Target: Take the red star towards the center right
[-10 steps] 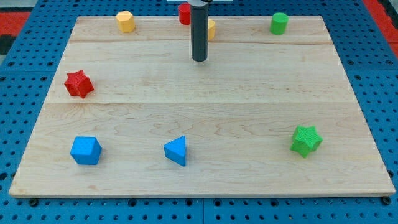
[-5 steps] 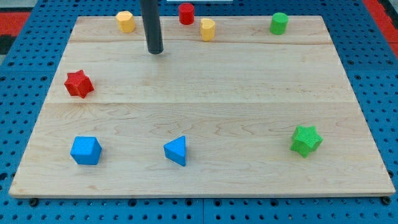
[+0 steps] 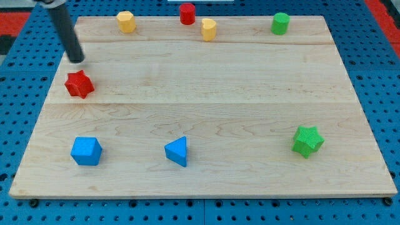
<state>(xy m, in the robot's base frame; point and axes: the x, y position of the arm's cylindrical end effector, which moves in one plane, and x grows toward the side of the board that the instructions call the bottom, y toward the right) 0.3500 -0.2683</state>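
Observation:
The red star (image 3: 79,84) lies on the wooden board (image 3: 206,106) near its left edge, about mid-height. My tip (image 3: 76,60) stands just above the star toward the view's top, a small gap apart from it. The rod leans up to the view's top left corner.
A yellow block (image 3: 126,21), a red cylinder (image 3: 187,13), a second yellow block (image 3: 209,29) and a green cylinder (image 3: 280,23) line the top edge. A blue cube (image 3: 86,151) and a blue wedge (image 3: 177,150) sit near the bottom. A green star (image 3: 307,140) is at the lower right.
My tip has slid from the top middle of the board leftward to just above the red star. No block has moved.

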